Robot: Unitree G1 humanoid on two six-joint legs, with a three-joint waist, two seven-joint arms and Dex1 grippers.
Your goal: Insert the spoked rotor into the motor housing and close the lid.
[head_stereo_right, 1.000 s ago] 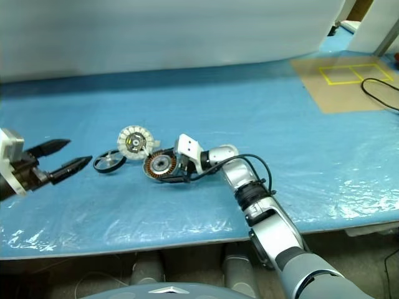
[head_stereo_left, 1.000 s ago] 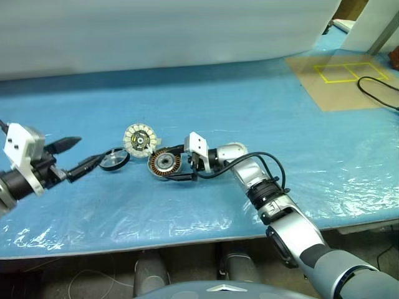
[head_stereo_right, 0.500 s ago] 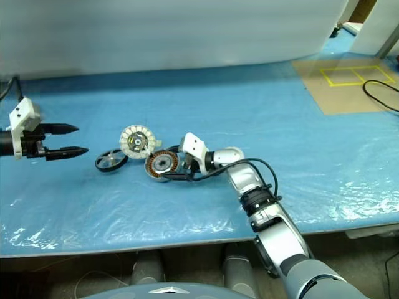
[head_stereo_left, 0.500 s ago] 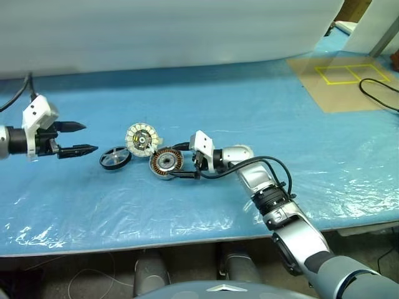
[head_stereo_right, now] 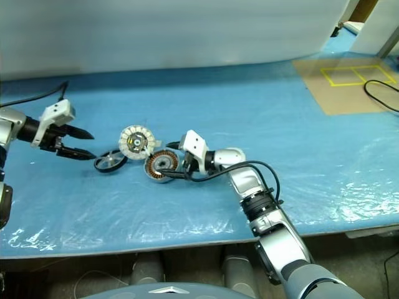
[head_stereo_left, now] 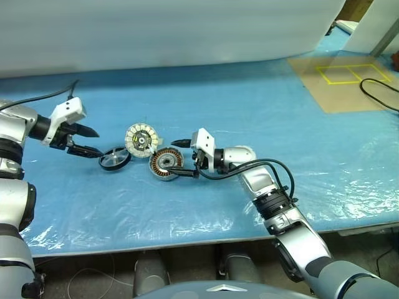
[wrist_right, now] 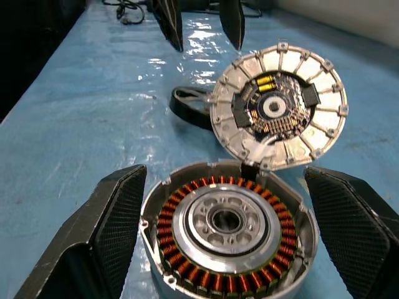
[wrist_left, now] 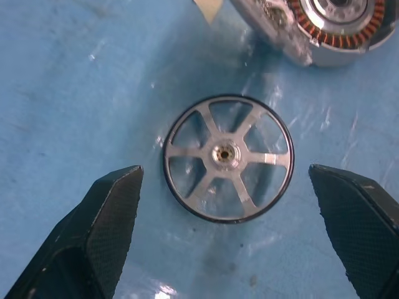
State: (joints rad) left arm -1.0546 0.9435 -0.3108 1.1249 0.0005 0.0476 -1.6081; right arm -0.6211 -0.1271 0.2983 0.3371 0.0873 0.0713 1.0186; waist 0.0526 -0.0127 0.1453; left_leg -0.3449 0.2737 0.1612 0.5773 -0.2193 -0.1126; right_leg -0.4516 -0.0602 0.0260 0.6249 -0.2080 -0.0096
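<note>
The spoked rotor, a small dark ring with thin spokes, lies flat on the blue table. My left gripper hovers just to its left, open, its fingers wider apart than the rotor and empty. To the rotor's right sits the motor housing, copper windings facing up. The lid stands tilted behind the housing, its segmented face towards my right wrist. My right gripper reaches in from the right, open, one finger on each side of the housing without gripping it.
The table is covered in blue plastic sheet. A brown board with yellow tape squares and a black cable lie at the back right. The table's front edge runs close below the parts.
My left arm has swung in from the left front and turned its open gripper down towards the rotor. The right gripper and the three parts have stayed put.
</note>
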